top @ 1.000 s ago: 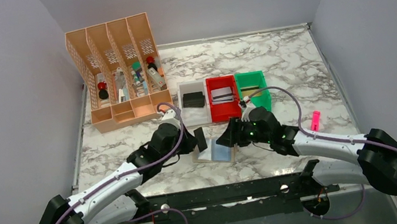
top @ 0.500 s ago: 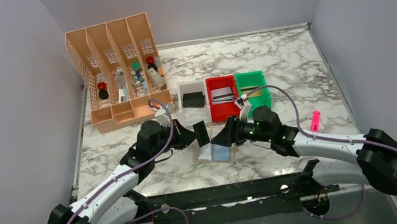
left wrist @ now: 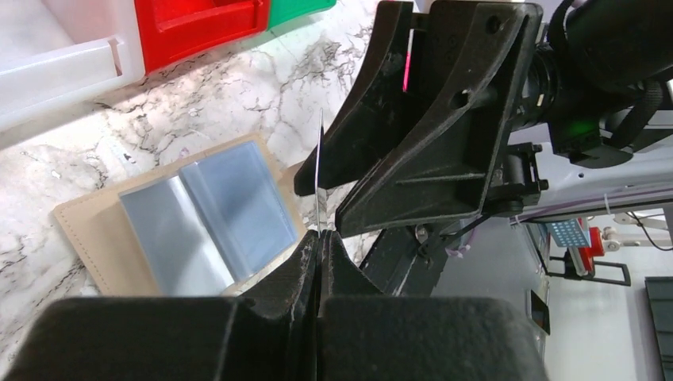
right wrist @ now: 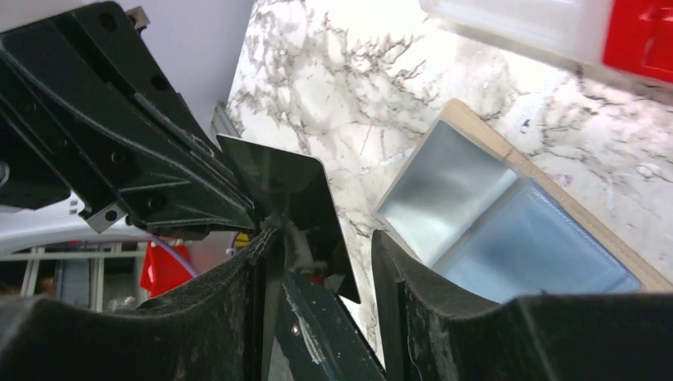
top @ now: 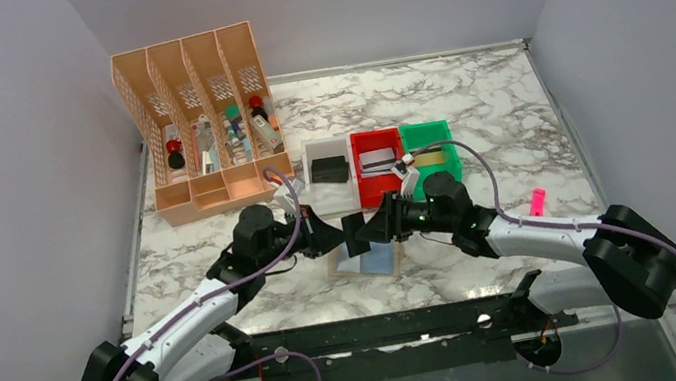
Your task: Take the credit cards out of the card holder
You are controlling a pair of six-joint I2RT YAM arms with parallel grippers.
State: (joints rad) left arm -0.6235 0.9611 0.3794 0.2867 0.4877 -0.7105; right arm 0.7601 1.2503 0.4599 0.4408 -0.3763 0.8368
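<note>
Left gripper pinched shut on black card, right gripper spread either side of it, above open card holder on marble table.

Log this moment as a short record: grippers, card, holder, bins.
left gripper: shut on a dark card, held on edge
right gripper: open, straddling that card
card holder: lying open on the table
white bin: several black cards
red bin: several silver cards
green bin: one striped card
</note>
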